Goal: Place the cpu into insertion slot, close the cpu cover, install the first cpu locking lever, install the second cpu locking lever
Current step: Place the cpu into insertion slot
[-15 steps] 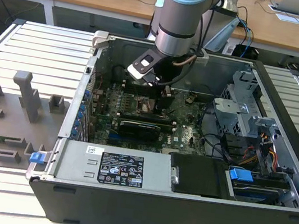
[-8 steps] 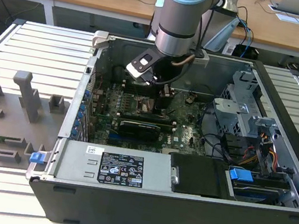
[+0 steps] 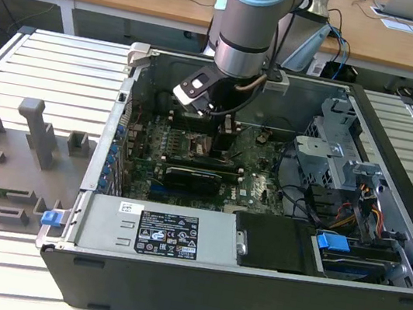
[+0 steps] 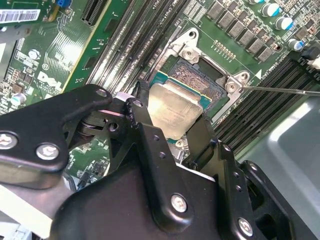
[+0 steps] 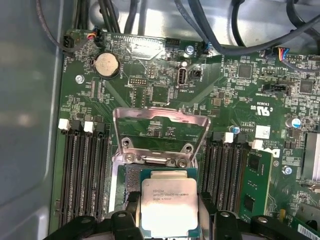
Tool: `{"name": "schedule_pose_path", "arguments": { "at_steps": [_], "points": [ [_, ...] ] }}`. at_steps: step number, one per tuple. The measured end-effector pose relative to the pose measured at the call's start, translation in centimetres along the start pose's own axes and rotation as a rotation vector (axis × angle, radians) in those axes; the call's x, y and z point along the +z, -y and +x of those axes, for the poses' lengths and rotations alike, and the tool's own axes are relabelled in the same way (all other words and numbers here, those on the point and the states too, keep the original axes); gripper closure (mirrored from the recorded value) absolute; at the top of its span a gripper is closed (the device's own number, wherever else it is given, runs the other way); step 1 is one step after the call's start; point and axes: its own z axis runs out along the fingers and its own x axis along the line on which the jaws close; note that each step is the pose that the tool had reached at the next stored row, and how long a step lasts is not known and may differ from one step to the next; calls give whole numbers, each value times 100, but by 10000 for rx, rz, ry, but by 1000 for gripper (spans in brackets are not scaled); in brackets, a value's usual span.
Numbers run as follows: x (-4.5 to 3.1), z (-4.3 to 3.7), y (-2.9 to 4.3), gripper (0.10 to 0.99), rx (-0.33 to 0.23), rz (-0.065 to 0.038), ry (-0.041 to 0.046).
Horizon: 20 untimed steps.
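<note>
- Over the insertion slot (image 4: pixel 199 79), the cpu (image 4: pixel 175 107) sits silvery face up and hides part of the dark socket centre. Whether it touches the socket cannot be told.
- The gripper (image 4: pixel 170 124) has its black fingers (image 4: pixel 136 112) clamped on two opposite edges of the cpu.
- The cpu cover (image 5: pixel 160 131) stands swung up on its hinge, beside the socket.
- Long memory slots (image 5: pixel 82 175) flank the socket on both sides.
- In the exterior view, the arm (image 3: pixel 247 20) reaches down into the open computer case (image 3: pixel 247 297).

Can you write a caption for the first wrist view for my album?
The gripper holds the cpu over the insertion slot while the cpu cover stands open.
</note>
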Motion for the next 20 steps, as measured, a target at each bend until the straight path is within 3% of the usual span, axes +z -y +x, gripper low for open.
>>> {"name": "schedule_pose_path", "arguments": {
  "at_steps": [14,17,20],
  "points": [
    [0,0,0,545,1077,17,4],
    [1,2,-1,545,1076,15,2],
    [31,18,48,545,986,15,4]
  ]
}}
